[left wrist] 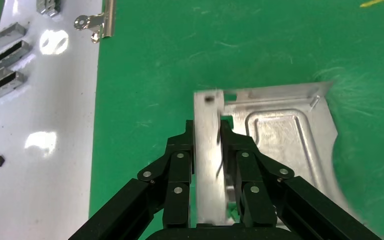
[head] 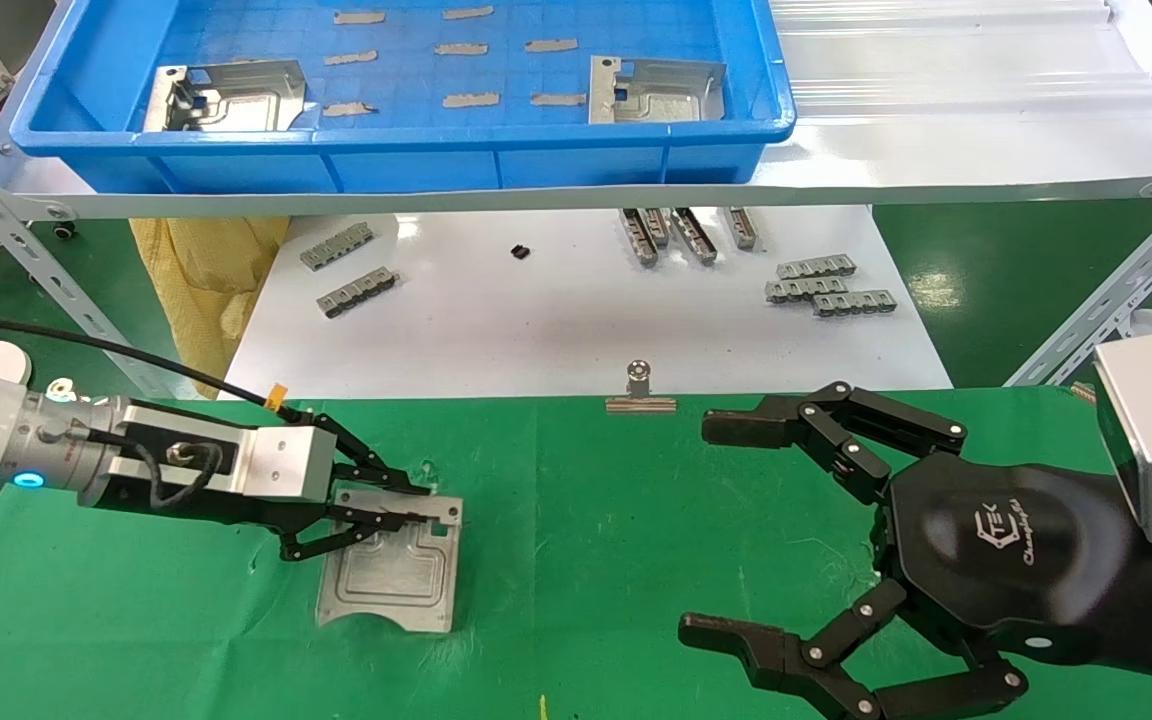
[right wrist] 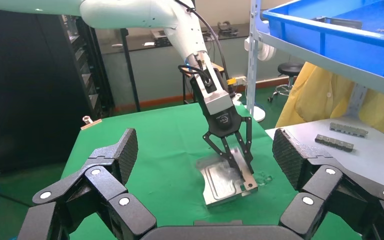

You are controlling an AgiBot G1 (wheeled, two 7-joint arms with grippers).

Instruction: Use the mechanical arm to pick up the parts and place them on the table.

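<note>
L hand [head: 406, 505] clamps part [head: 391, 575] edge, on table [head: 586, 520]

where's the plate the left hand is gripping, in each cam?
Head view: metal plate on the green cloth, lower left of centre, left hand clamped on its edge.
Left wrist view: plate centre-right, straight ahead of the fingers.
Right wrist view: plate centre, under the left hand.
Shared landmark: the green cloth.
</note>
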